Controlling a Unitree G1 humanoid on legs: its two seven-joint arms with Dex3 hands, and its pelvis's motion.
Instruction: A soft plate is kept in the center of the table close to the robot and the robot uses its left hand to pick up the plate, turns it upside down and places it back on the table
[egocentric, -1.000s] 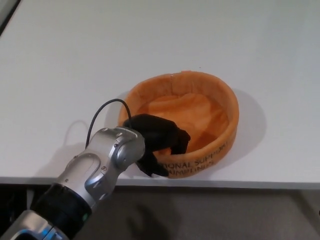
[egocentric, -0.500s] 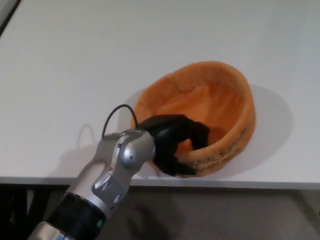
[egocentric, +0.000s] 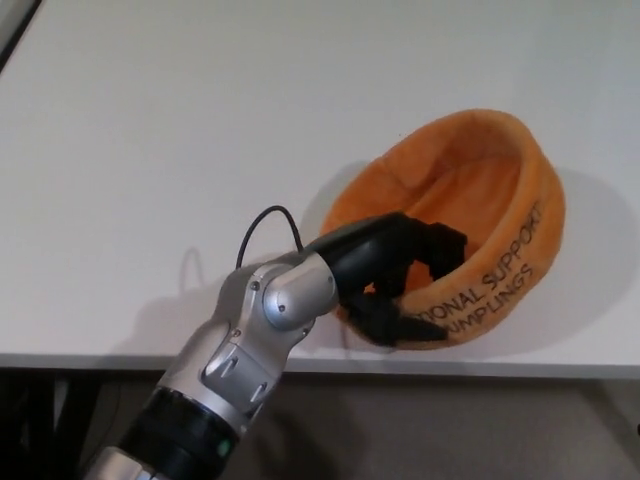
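The soft orange plate (egocentric: 470, 190) is a bowl-shaped fabric dish with dark lettering on its outer wall. It is lifted and tilted, its opening facing up and toward the left, its far rim high at the right. My left hand (egocentric: 395, 275) is shut on the plate's near rim, black fingers hooked over the edge into the inside and the thumb under the outer wall. The silver forearm (egocentric: 255, 340) comes up from the lower left. The plate's underside is hidden. My right hand does not show.
The white table (egocentric: 200, 130) spreads out behind and to the left of the plate. Its front edge (egocentric: 120, 362) runs along the bottom, just below my left wrist. A thin black cable (egocentric: 265, 222) loops above the wrist.
My left hand has raised the plate off the table and carried it to the right, tipping its far side upward. The lettering on the wall now faces the camera more.
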